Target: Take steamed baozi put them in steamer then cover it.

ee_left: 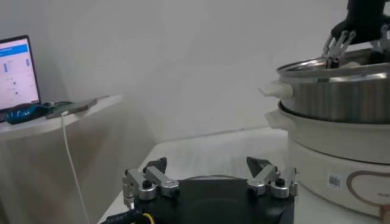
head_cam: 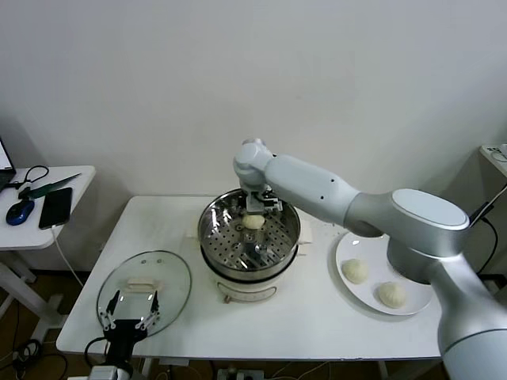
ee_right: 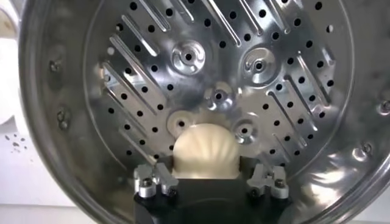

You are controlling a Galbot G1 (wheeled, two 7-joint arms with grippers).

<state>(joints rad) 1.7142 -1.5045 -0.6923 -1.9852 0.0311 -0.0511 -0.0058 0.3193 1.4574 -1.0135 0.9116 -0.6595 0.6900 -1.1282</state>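
Note:
The steel steamer [head_cam: 212, 224] stands mid-table on its white base. One cream baozi [head_cam: 253, 222] lies on the perforated tray [ee_right: 152, 91] at the far side. My right gripper [head_cam: 256, 207] hangs over it inside the pot. In the right wrist view the baozi [ee_right: 205, 149] sits between the spread fingers of this gripper [ee_right: 203, 163], which is open. Two more baozi [head_cam: 355, 271] [head_cam: 391, 294] rest on the white plate [head_cam: 346, 247] to the right. The glass cover [head_cam: 170, 277] lies flat at the front left. My left gripper [head_cam: 131, 317] hovers open over its near edge.
A side table [head_cam: 75, 178] on the left carries a phone, a mouse and cables. In the left wrist view the steamer [ee_left: 335, 91] rises to one side of the left gripper [ee_left: 210, 167], and a lit screen [ee_left: 15, 70] shows farther off.

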